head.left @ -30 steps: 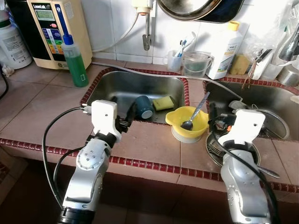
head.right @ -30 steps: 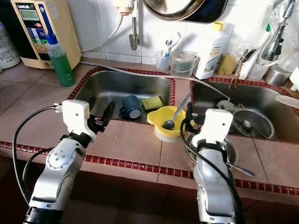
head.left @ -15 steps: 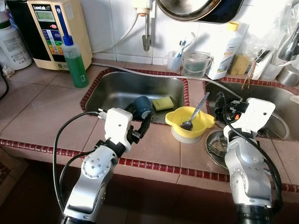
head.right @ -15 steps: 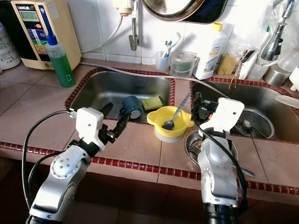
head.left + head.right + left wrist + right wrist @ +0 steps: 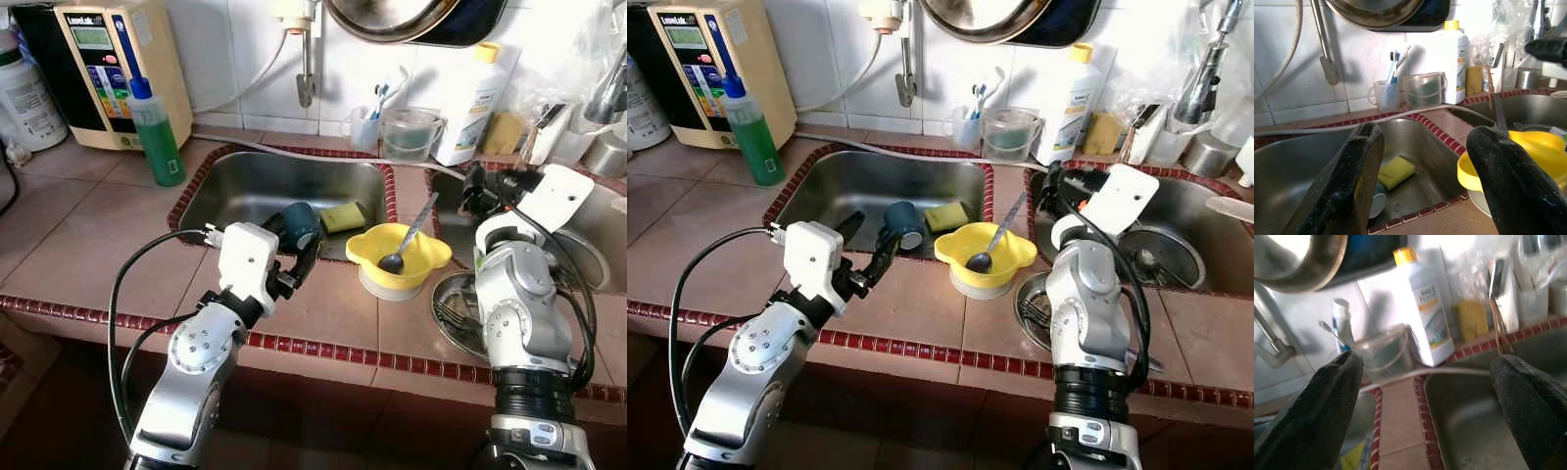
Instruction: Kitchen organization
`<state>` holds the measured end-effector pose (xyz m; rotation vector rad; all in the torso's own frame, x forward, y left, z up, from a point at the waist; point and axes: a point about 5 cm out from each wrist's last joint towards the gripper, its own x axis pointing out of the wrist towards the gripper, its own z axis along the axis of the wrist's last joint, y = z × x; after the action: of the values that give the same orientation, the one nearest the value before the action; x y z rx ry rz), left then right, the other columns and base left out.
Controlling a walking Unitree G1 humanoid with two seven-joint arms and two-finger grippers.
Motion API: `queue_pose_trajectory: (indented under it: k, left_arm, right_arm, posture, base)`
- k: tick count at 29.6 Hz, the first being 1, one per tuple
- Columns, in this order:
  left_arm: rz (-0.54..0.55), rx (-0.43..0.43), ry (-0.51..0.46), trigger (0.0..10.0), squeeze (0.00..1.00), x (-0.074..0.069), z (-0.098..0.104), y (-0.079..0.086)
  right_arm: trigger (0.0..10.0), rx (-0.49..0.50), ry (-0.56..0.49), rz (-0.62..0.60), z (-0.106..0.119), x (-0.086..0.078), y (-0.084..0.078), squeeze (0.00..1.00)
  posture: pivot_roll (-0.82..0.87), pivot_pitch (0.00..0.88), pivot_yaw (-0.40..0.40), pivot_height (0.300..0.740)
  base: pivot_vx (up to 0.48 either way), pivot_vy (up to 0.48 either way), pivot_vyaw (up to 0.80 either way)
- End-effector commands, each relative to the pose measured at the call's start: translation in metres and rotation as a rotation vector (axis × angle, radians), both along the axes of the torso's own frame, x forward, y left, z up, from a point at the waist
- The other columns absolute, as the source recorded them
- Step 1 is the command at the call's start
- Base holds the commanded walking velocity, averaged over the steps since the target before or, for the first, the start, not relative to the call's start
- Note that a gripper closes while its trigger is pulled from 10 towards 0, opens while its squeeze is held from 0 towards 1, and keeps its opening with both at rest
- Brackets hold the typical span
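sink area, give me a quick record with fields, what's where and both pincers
left sink: blue mug on its side, yellow sponge
divider: yellow bowl holding a spoon
counter: green bottle left of the sink
back ledge: white bottle, clear tub
left pincer: open, at the sink's front edge near the mug
right pincer: open, raised over the right sink

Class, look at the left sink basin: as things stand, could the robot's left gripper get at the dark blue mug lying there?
Probably yes. The left gripper is open at the basin's front rim, pointing level over the sink, with the dark blue mug well below its fingertips. The yellow sponge lies beside the mug, not in the way.
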<state>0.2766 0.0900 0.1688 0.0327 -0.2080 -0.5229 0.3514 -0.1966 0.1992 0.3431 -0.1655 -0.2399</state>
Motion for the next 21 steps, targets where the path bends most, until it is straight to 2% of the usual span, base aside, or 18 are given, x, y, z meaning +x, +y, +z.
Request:
queue_pose_trajectory:
  k: [1,13,17,19,21]
  left_arm:
    - [-0.01,-0.002,0.0,10.0,0.0,-0.003,0.001,-0.001]
    - [-0.002,-0.015,0.013,10.0,0.0,-0.007,0.001,-0.003]
    - [0.0,-0.018,0.016,10.0,0.0,-0.008,0.001,-0.004]
    - [0.001,-0.019,0.017,10.0,0.0,-0.008,0.001,-0.004]
    - [0.004,-0.023,0.019,10.0,0.0,-0.008,0.001,-0.004]
  right_arm:
    - [10.0,0.026,0.023,-0.004,0.001,0.004,-0.002,0.0]
    - [10.0,0.201,0.165,0.054,-0.002,0.015,0.005,0.0]
    - [10.0,0.234,0.214,0.069,-0.007,0.016,0.009,0.0]
    - [9.4,0.248,0.223,0.083,-0.008,0.016,0.011,0.0]
    - [9.6,0.232,0.229,0.08,-0.007,0.017,0.01,0.0]
  posture:
    - [-0.14,0.053,0.04,0.74]
    - [-0.14,0.068,0.031,0.74]
    - [-0.13,0.07,0.027,0.74]
    - [-0.13,0.07,0.025,0.74]
    - [-0.13,0.07,0.023,0.74]
  base:
    - [0.0,0.0,0.0]
    - [0.0,0.0,0.0]
    - [0.0,0.0,0.0]
    - [0.0,0.0,0.0]
    - [0.0,0.0,0.0]
